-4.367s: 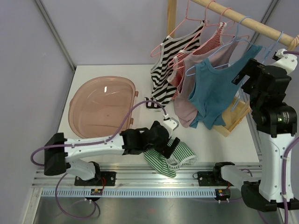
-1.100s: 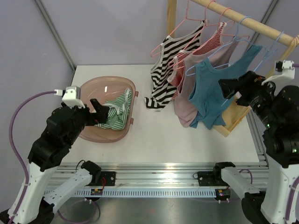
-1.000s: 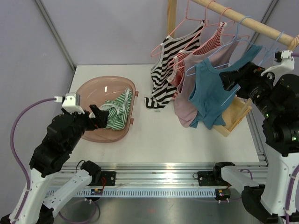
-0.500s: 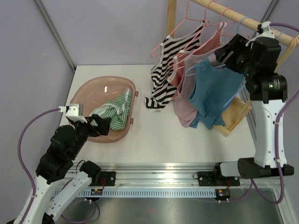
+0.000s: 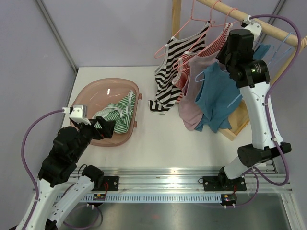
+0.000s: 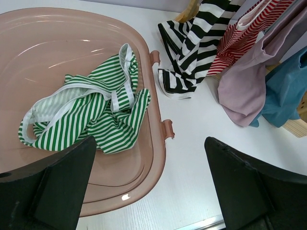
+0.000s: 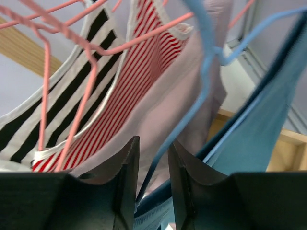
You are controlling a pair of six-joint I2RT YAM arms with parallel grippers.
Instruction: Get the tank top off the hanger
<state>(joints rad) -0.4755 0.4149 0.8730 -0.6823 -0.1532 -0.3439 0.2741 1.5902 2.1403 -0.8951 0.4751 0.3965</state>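
A teal tank top [image 5: 218, 93] hangs on a light blue wire hanger [image 5: 202, 74] from the wooden rail [image 5: 249, 19]. My right gripper [image 5: 229, 56] is up at its shoulder. In the right wrist view the jaws [image 7: 153, 143] stand narrowly apart. The blue hanger wire [image 7: 201, 91] runs down between them and touches neither finger. The teal tank top [image 7: 259, 139] lies just right of them. My left gripper [image 5: 103, 127] hangs wide open by the near rim of the pink basin [image 5: 91, 93], empty [image 6: 149, 140].
A green striped top [image 6: 96, 115] lies in the basin [image 6: 48, 48]. A black-and-white striped top [image 5: 170, 67], a red striped top [image 5: 211, 45] and a mauve top [image 5: 192, 91] hang on pink hangers left of the teal one. The rack's wooden base [image 5: 242, 120] sits at the right.
My right arm has swung left along the rail, and its jaws have narrowed round the blue hanger wire. My left arm has moved up and left to the basin, still open.
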